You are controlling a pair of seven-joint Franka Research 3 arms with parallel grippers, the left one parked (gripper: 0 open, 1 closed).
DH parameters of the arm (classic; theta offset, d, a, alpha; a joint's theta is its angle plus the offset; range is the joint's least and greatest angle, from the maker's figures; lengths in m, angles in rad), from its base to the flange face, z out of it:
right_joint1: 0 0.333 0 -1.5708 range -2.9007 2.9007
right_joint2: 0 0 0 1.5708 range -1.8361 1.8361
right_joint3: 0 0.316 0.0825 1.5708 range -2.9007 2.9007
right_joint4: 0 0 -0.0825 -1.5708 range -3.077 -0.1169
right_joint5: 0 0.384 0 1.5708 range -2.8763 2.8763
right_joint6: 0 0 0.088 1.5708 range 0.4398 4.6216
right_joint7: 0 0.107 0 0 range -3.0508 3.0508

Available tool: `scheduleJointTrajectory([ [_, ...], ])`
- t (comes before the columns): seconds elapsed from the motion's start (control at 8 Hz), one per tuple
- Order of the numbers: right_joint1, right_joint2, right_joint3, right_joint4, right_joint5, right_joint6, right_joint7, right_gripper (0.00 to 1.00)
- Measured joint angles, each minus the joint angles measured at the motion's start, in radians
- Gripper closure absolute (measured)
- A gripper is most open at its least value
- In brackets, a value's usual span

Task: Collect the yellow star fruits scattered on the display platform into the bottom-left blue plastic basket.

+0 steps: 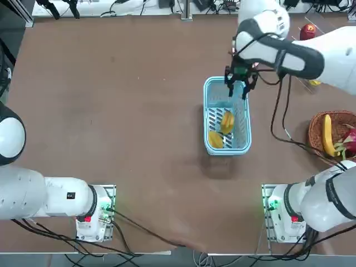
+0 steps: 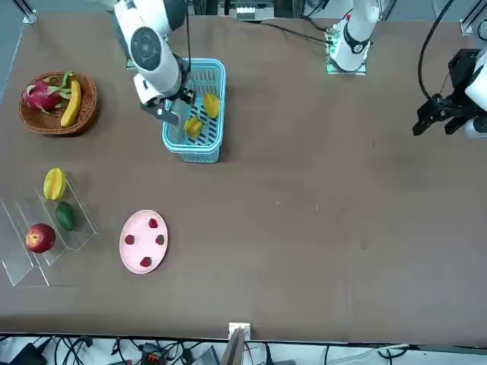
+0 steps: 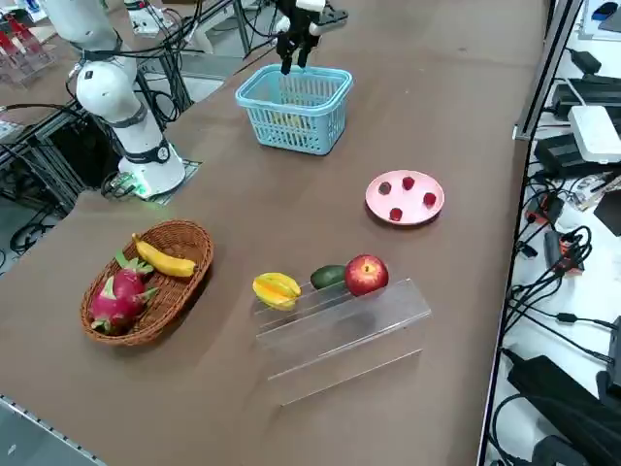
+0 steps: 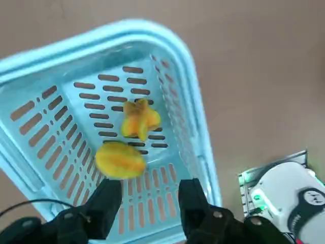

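"Found the right claw [image 4: 155,189] where?"

"Saw it over the light blue basket [image 1: 246,130], at the end farthest from the arm bases in the top view. Looked wide, fingers [image 4: 107,198] well apart, gripping only air."

"And traced the star fruits?"

"Counted two inside the basket. Spotted one [image 1: 227,122] on the slotted floor, near the middle of its width, and the other [image 1: 215,139] near the lower left corner, close to the wall. Noticed the third [image 3: 277,290] on the clear rack [image 3: 344,328], at the end nearest the wicker basket [image 3: 199,240]."

"Judged the rack's edges how?"

"Made out thin, see-through steps, easy to clip. Placed the green fruit [image 3: 328,277] between the star fruit and the red apple [image 3: 366,275], so allowed little side room there."

"Had room around the blue basket?"

"Measured by eye a broad stretch of brown bench [image 1: 122,122] to its left in the top view. Saw a narrower strip to its right, before the wicker rim. Put the pink plate [image 2: 144,242] well apart from the basket, beside the rack in the front view."
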Motion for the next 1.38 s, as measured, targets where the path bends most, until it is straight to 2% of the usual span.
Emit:
scheduleJointTrajectory([
  [0.25, -0.129, -0.058, -0.075, 0.083, -0.034, -0.07, -0.156, 0.26],
  [0.38, -0.226, -0.064, -0.118, 0.118, -0.084, -0.073, -0.28, 0.25],
  [0.5, -0.324, -0.048, -0.147, 0.13, -0.137, -0.04, -0.419, 0.25],
  [0.88, -0.576, 0.118, -0.161, 0.133, -0.223, 0.216, -0.738, 0.25],
  [1.12, -0.664, 0.205, -0.159, 0.144, -0.231, 0.317, -0.875, 0.22],
  [1.38, -0.697, 0.241, -0.158, 0.148, -0.231, 0.34, -0.928, 0.21],
])
